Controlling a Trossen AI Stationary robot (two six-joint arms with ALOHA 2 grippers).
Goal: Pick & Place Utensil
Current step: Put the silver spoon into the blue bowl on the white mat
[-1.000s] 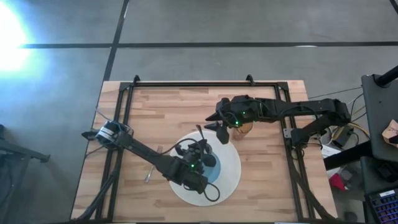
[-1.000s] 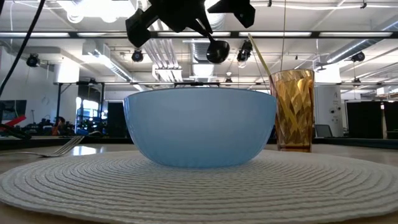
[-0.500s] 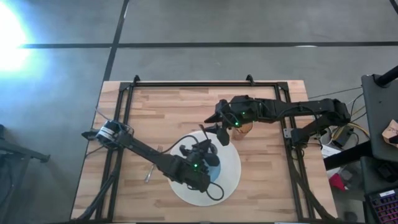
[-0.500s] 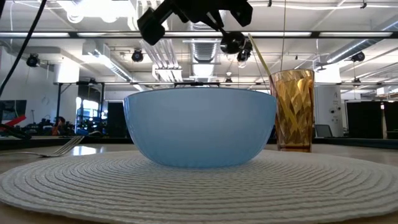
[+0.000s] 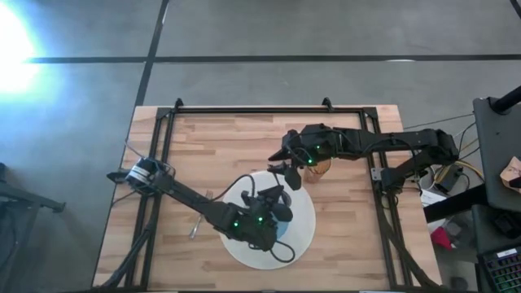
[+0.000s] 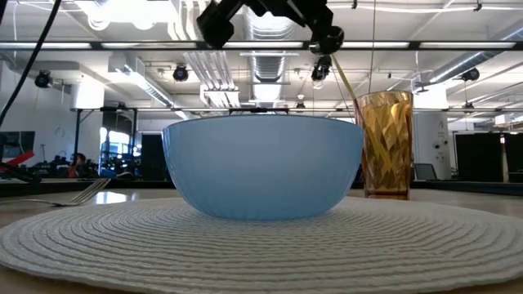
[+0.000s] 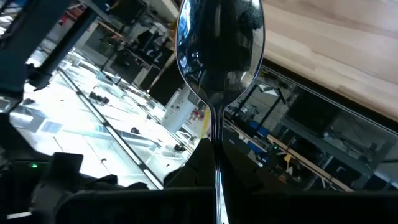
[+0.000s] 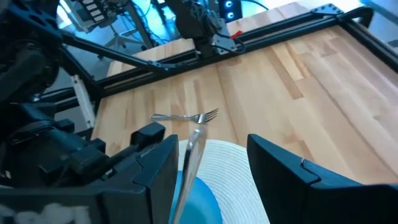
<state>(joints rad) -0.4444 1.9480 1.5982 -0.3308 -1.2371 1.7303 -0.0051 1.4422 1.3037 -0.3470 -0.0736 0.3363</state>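
Overhead, left end effector (image 5: 273, 203) clenched on spoon (image 7: 219, 56); right end effector (image 5: 285, 169) released, above placemat (image 5: 303, 228).

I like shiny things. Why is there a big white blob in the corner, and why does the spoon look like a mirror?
High view: strong light glares off the floor at the left edge. Left wrist view: the polished spoon reflects the room.

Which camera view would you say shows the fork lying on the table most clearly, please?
The right wrist view: the fork lies whole on bare wood beside the round placemat. The low view shows only its tines and part of its handle at the far left, edge-on. In the high view it is a thin sliver by the left arm. The left wrist view misses it.
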